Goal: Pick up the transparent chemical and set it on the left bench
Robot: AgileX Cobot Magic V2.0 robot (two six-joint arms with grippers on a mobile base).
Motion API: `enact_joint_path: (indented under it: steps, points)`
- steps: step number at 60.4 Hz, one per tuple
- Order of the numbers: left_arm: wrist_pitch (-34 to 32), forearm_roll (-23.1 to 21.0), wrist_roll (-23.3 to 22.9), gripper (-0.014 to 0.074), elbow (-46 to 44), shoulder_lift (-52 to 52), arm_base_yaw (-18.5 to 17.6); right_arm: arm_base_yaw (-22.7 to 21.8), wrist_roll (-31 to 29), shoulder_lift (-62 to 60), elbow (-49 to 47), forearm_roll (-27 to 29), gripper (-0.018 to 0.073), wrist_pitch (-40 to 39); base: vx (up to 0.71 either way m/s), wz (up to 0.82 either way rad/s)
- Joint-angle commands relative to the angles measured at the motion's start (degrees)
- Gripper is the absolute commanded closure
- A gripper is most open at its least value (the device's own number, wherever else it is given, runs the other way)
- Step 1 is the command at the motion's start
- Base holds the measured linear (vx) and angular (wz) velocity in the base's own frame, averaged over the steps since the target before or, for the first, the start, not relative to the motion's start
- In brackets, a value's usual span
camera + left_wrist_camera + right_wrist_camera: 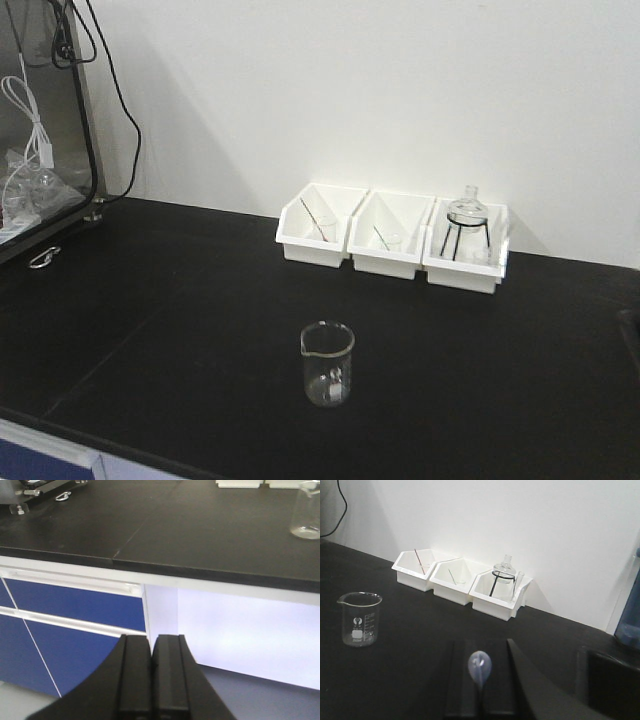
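Transparent chemical (327, 363) stands on left bench (180, 300); right wrist alone shows pipette (479, 666).

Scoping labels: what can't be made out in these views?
Beaker: front view, glass too clear to show any liquid.
Same beaker, left wrist view: cut off by the right edge.
Translucent bulb: right wrist view, stem hidden inside the right gripper.
Blue object: right wrist view, cut by the right edge, unidentifiable.
Rod in the left white bin: front view, too small to identify.
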Motion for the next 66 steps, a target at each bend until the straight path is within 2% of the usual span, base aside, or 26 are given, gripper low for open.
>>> enact_joint_path:
  steps: [1,33,66]
  points:
    - [-4.49,-0.04,-0.45,0.0600,0.93,-1.10,-0.10,-0.20,0.03,0.30,-1.80,0.54,0.0564,-3.45,0.35,0.11]
    - [-4.49,-0.04,-0.45,0.0600,0.93,-1.10,-0.10,-0.20,0.03,0.30,-1.80,0.54,0.0564,-3.45,0.26,0.02]
    - [-4.49,-0.04,-0.45,0.0600,0.93,-1.10,-0.10,-0.20,0.03,0.30,-1.80,0.54,0.0564,-3.59,0.10,-0.03]
